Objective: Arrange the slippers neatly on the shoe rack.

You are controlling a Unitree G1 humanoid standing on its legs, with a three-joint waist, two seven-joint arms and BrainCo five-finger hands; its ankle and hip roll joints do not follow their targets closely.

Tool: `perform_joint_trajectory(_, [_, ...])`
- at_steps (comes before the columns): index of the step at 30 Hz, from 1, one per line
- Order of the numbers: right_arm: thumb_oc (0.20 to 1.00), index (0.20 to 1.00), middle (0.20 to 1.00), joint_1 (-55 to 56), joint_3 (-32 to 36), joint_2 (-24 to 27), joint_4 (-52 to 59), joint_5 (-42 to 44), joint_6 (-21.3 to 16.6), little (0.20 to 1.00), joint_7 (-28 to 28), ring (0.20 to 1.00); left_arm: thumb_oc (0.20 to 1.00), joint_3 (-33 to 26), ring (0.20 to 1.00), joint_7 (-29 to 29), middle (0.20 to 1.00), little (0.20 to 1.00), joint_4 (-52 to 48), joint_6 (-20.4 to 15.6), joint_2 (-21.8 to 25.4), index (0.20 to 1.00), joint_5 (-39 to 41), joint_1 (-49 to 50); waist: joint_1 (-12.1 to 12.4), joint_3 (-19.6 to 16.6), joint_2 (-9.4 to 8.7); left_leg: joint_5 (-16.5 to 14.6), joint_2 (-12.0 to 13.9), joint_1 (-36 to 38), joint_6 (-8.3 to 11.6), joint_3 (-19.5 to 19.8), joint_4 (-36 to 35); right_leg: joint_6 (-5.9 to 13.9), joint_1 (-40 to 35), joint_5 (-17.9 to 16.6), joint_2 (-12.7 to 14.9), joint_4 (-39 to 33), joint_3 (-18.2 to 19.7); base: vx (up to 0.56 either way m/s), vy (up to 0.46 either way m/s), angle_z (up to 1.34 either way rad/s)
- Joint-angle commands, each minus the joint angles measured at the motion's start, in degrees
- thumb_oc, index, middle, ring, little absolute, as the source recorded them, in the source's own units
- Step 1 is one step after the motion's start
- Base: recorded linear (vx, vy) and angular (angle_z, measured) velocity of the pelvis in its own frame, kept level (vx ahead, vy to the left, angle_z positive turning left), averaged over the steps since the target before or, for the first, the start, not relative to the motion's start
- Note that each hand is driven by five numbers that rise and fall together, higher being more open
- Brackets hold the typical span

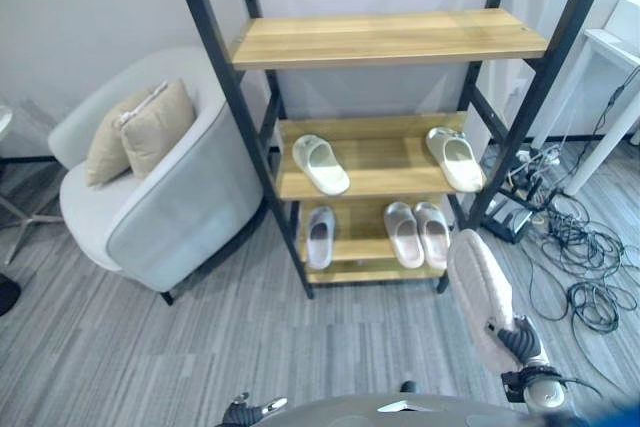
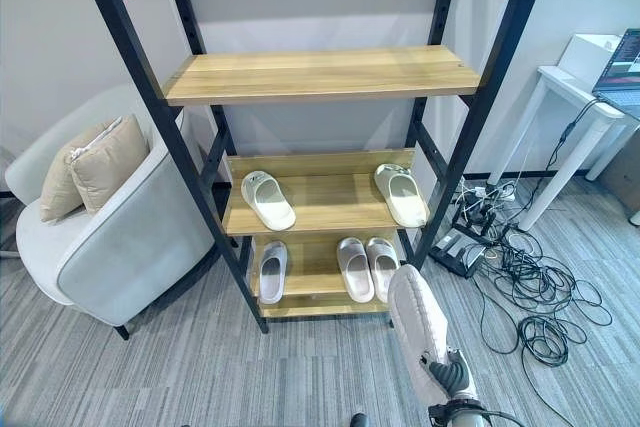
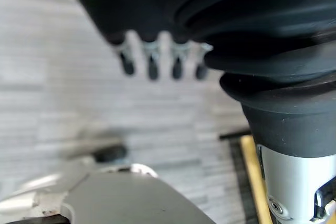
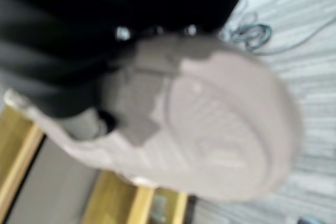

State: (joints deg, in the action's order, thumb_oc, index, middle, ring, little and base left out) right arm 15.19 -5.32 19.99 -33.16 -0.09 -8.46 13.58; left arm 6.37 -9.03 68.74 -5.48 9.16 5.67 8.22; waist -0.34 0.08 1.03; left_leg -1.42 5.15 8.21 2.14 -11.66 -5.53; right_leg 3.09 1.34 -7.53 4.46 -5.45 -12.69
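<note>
**A:** Where is the slipper (image 1: 480,292), and how is it held?

**B:** In the right hand (image 2: 447,372), above the floor just in front of the shoe rack (image 1: 390,37), near its lower right post. The fingers are curled round the heel end, and the sole faces the camera with the toe pointing up toward the shelves. The left hand (image 3: 157,64) hangs over the floor, fingers straight and loose, holding nothing.

**A:** How is it likely to handle?

**B:** Probably light, soft foam — it should bend rather than slip, and is not fragile. A hold at the heel or across the strap seems best; a toe-first slide then stays possible.

**A:** Where is there room?

**B:** The middle shelf (image 1: 385,152) has one slipper at its left edge and one at its right, with bare wood between. The bottom shelf (image 1: 365,242) carries a single one at left and a pair toward the right. The dark posts and slanted braces narrow the entry — worth keeping clear of.
</note>
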Motion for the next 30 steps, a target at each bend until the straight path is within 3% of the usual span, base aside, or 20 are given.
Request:
perform_joint_trajectory(1, [0.200, 0.200, 0.200, -3.9, -0.2, -1.9, 0.9, 2.4, -2.7, 0.200, 0.1, 0.200, 1.000, -2.0, 1.000, 0.0, 1.000, 1.000, 1.9, -1.1, 1.4, 1.000, 2.1, -2.5, 0.1, -0.2, -2.92, -0.6, -2.3, -1.6, 0.13, 2.4, 0.5, 4.60, -6.1, 4.2, 3.4, 0.5, 1.4, 0.00, 0.000, 0.00])
perform_joint_trajectory(17, [0.200, 0.200, 0.200, -4.8, -1.0, -1.8, -0.9, 1.9, -1.6, 0.200, -1.2, 0.200, 1.000, -2.9, 1.000, 0.9, 1.000, 1.000, 2.3, -0.8, 2.0, 1.000, 2.8, -2.2, 0.2, 0.2, -3.21, -0.8, -2.6, -0.9, -0.19, 2.6, 0.5, 4.48, -6.3, 4.6, 3.6, 0.8, 1.5, 0.00, 0.001, 0.00])
perform_joint_trajectory(19, [0.200, 0.200, 0.200, -6.0, -1.3, -0.9, 0.0, 2.6, -1.5, 0.200, -1.3, 0.200, 1.000, -2.0, 1.000, 0.5, 1.000, 1.000, -1.0, -1.2, 3.8, 1.000, 4.2, -3.7, 0.3, 5.0, -4.54, -3.2, -2.0, -7.7, -0.90, 3.1, 10.7, 3.51, -2.9, 6.3, 4.4, 6.4, 1.9, -0.21, -0.034, 0.04])
perform_joint_trajectory(20, [0.200, 0.200, 0.200, -6.0, -1.3, -0.9, -0.1, 2.6, -1.5, 0.200, -1.3, 0.200, 1.000, -2.1, 1.000, 0.5, 1.000, 1.000, -1.0, -1.2, 3.8, 1.000, 4.2, -3.8, 0.2, 4.9, -4.52, -3.5, -1.9, -8.2, -0.92, 3.2, 11.3, 3.50, -2.6, 6.4, 4.4, 6.7, 1.8, -0.24, -0.031, 0.10])
perform_joint_trajectory(21, [0.200, 0.200, 0.200, -6.9, -1.6, -0.3, 0.5, 3.0, -1.6, 0.200, -1.2, 0.200, 1.000, -1.4, 1.000, 0.2, 1.000, 1.000, -2.8, -1.5, 4.7, 1.000, 5.1, -5.0, 0.1, 7.4, -4.87, -4.4, -1.7, -11.2, -1.09, 3.4, 15.1, 2.90, 0.1, 7.2, 4.7, 9.9, 1.9, -0.33, -0.019, 0.06])
perform_joint_trajectory(23, [0.200, 0.200, 0.200, -10.1, -2.4, 1.0, -0.2, 5.1, -1.8, 0.200, -0.7, 0.200, 1.000, -0.5, 1.000, 0.4, 1.000, 1.000, -5.3, -2.3, 6.4, 1.000, 8.5, -7.3, -0.2, 11.2, -4.85, -6.7, -1.1, -20.7, -1.80, 4.7, 24.2, 1.85, 9.9, 8.6, 5.5, 20.2, 2.1, -0.40, -0.001, 0.07])
perform_joint_trajectory(25, [0.200, 0.200, 0.200, -12.3, -3.5, 1.1, -0.9, 6.3, -1.8, 0.200, -0.3, 0.200, 1.000, -0.5, 1.000, 0.5, 1.000, 1.000, -3.2, -2.4, 7.2, 1.000, 9.5, -11.1, -0.7, 11.4, -4.84, -7.8, -0.7, -26.7, -2.06, 5.5, 29.0, 1.38, 16.2, 9.9, 5.9, 25.6, 2.6, -0.16, 0.031, 0.17])
perform_joint_trajectory(26, [0.200, 0.200, 0.200, -13.5, -4.6, 1.2, -0.9, 7.0, -1.6, 0.200, -0.3, 0.200, 1.000, -1.2, 1.000, 0.2, 1.000, 1.000, -1.8, -2.6, 7.8, 1.000, 10.4, -13.5, -0.8, 11.1, -4.80, -10.4, -0.3, -30.4, -2.04, 6.1, 33.3, 1.16, 20.1, 12.5, 5.7, 30.1, 3.5, 0.00, 0.000, 0.00])
perform_joint_trajectory(30, [0.200, 0.200, 0.200, -16.8, -5.7, 1.8, -0.5, 7.8, -1.8, 0.200, 1.2, 0.200, 1.000, -2.2, 1.000, -0.8, 1.000, 1.000, -1.5, -3.3, 8.9, 1.000, 14.0, -16.4, -1.0, 11.3, -4.82, -11.8, 0.6, -37.9, -2.59, 6.2, 39.6, 0.44, 27.9, 14.3, 6.0, 36.4, 4.2, -0.08, 0.014, -0.01])
